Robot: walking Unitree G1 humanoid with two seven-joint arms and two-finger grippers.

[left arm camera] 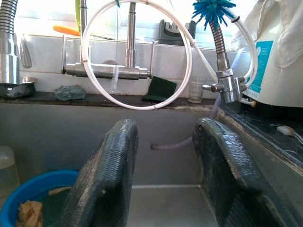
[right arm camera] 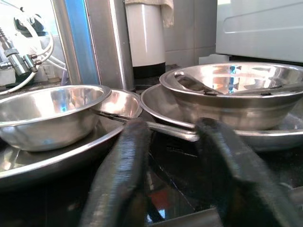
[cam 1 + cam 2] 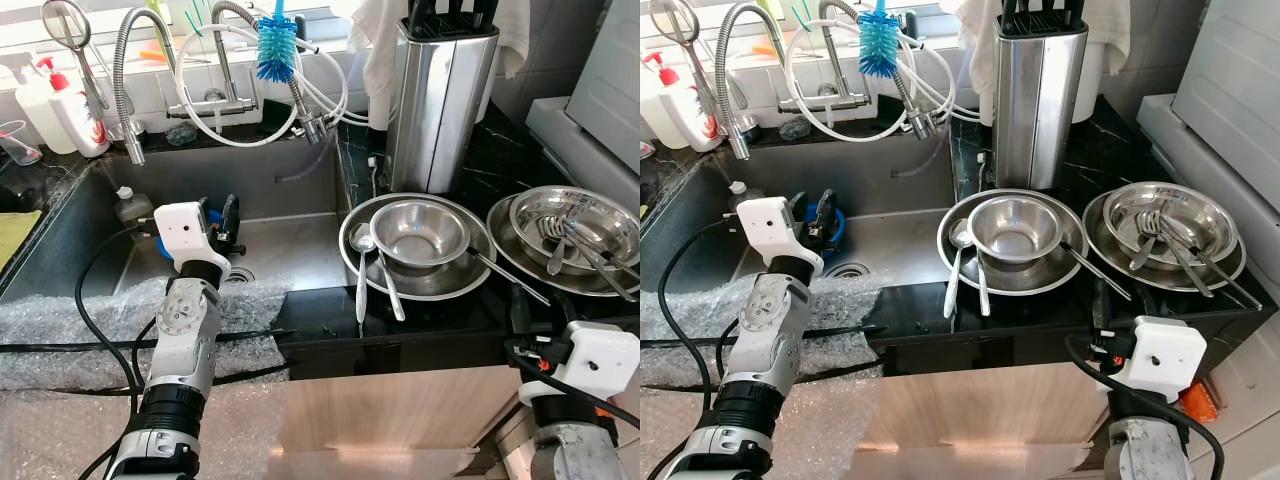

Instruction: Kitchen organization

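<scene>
Two stacks of steel dishes are sitting on the black counter point(image 3: 480, 150) right of the sink point(image 3: 290, 235). Nearer stack: small bowl point(image 3: 420, 232) resting in a wide plate point(image 3: 430, 278), two spoons point(image 3: 362, 262) leaning off its front rim onto the counter. Far-right stack: deeper bowl point(image 3: 1170, 215) holding forks point(image 3: 1148, 235), on another plate point(image 3: 1110, 250).

I'm holding the right gripper point(image 2: 182, 151) low at the counter's front edge, facing the gap between both stacks, jaws spread apart, a utensil's steel handle between them. Left gripper point(image 3: 222, 222) is hovering over the sink basin, jaws also apart but empty, pointing at the back wall under the faucet point(image 1: 106, 71).

Blue tub point(image 1: 33, 189) is sitting in the sink beside it. Knife block point(image 3: 440, 100) is standing upright behind the nearer stack. Blue bottle brush point(image 3: 277, 48) is hanging on the hose. Bubble wrap point(image 3: 60, 330) is lying across the sink's front edge.
</scene>
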